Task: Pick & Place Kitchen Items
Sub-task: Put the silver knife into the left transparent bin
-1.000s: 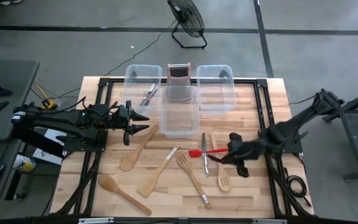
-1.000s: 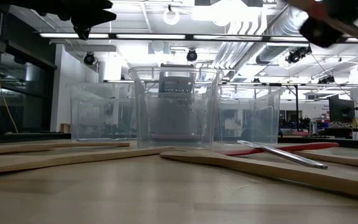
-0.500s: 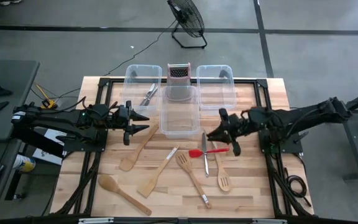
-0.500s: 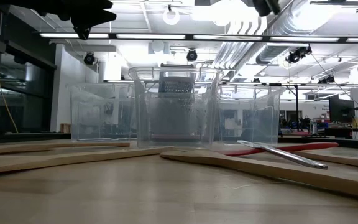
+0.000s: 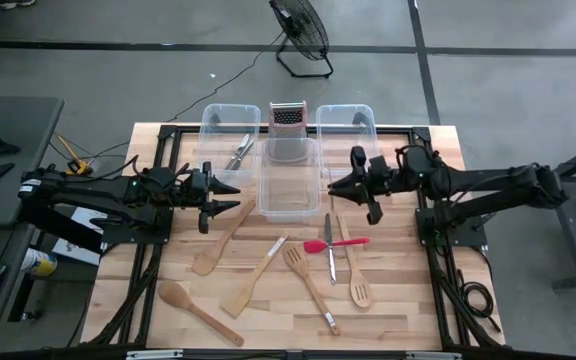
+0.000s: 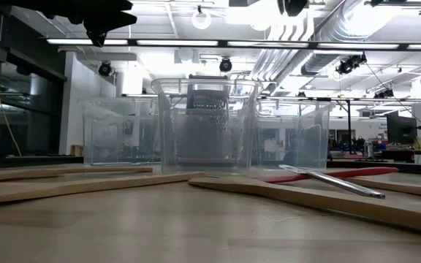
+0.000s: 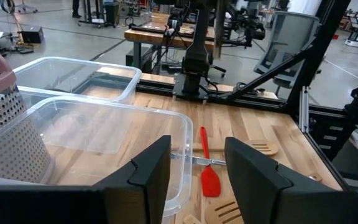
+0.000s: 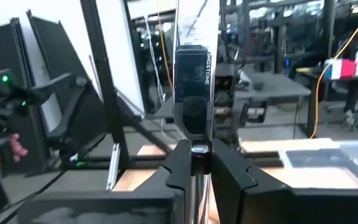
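On the near part of the pale wooden table (image 5: 418, 290), wooden spoons and spatulas (image 5: 230, 258) lie scattered beside a red-headed spatula (image 5: 334, 243) and a silver knife (image 5: 329, 247). Farther back stand three clear plastic rectangular bins (image 5: 290, 178) and a metal box grater (image 5: 287, 117); the left bin holds silver cutlery (image 5: 240, 151). Beyond lies grey floor with a black fan (image 5: 303, 32). The right gripper (image 5: 355, 182), above the table by the right bin, clamps a shiny metal utensil (image 8: 191, 81) upright. The left gripper (image 5: 230, 195) hovers with fingers spread, empty.
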You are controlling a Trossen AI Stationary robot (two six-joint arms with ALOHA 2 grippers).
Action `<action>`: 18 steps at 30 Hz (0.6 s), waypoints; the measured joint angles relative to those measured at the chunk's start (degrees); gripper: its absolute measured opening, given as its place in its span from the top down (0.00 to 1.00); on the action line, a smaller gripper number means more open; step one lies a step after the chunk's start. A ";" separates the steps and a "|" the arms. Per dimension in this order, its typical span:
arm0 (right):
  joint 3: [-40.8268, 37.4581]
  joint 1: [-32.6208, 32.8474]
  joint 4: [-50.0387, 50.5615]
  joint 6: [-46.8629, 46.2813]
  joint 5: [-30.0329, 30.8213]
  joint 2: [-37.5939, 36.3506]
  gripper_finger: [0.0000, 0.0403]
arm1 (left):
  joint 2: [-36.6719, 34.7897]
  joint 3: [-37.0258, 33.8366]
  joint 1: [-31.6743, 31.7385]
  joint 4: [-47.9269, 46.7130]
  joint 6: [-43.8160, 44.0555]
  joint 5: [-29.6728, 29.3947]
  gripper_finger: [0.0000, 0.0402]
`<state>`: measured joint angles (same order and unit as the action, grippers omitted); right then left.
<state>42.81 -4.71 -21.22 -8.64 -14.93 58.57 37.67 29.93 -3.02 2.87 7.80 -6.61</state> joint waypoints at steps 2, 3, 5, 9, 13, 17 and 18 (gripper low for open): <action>0.00 -1.08 -1.57 -0.51 0.03 0.98 0.92 | 0.00 0.00 0.01 0.14 -0.01 -0.74 0.62; 0.00 -1.59 -2.18 -0.56 0.31 1.62 0.92 | 0.01 0.00 -0.01 0.46 -0.03 -1.86 0.62; 0.00 -2.45 -3.56 -0.70 1.04 3.05 0.92 | 0.00 0.00 0.01 0.63 -0.03 -4.41 0.62; 0.00 -4.07 -8.91 -3.69 1.45 6.11 0.92 | 0.00 0.00 0.01 1.27 -0.04 -6.94 0.62; 0.09 -4.77 -14.05 -5.08 3.20 9.30 0.92 | 0.63 0.00 0.00 6.53 -1.45 -10.86 0.62; 3.51 -4.87 -14.20 -4.86 4.05 12.95 0.92 | 3.52 0.04 0.03 13.59 -1.56 -13.96 0.62; 4.80 -4.87 -14.20 -4.69 4.01 14.00 0.92 | 4.96 0.09 0.03 15.66 -1.58 -14.13 0.62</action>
<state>47.61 -9.58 -35.42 -13.33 -10.92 72.57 42.63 30.02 -2.98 18.53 6.22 -20.75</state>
